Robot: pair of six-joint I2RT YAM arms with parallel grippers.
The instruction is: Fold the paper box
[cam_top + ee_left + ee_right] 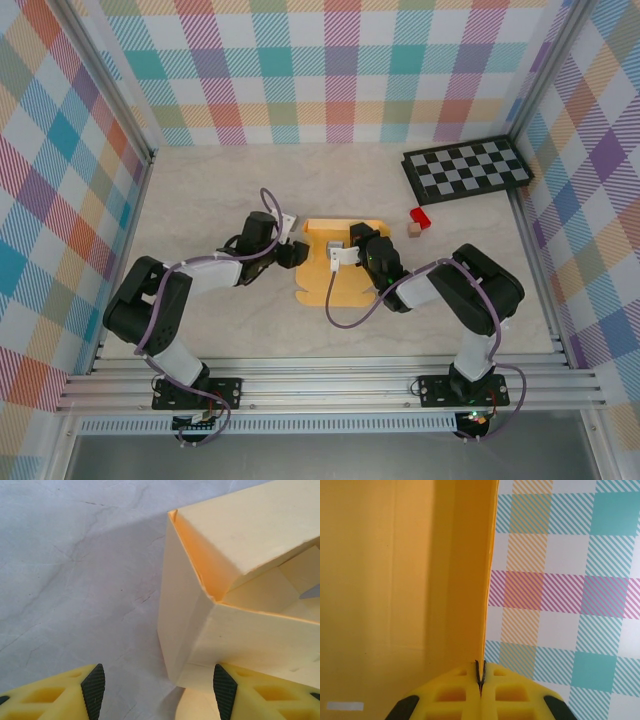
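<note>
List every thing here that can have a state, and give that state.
Box: partly folded, walls raised at one corner.
Left hand: open around a box corner.
Right hand: shut on a box panel's edge.
Red block: lying loose, apart from both hands.
Checkerboard: lying by the far right corner.

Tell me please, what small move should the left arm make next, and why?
Probably ease the left gripper forward and close it on the near corner of the paper box. Its jaws stand open with that raised corner between the pads, while the right gripper is shut on an upright flap's edge.
</note>
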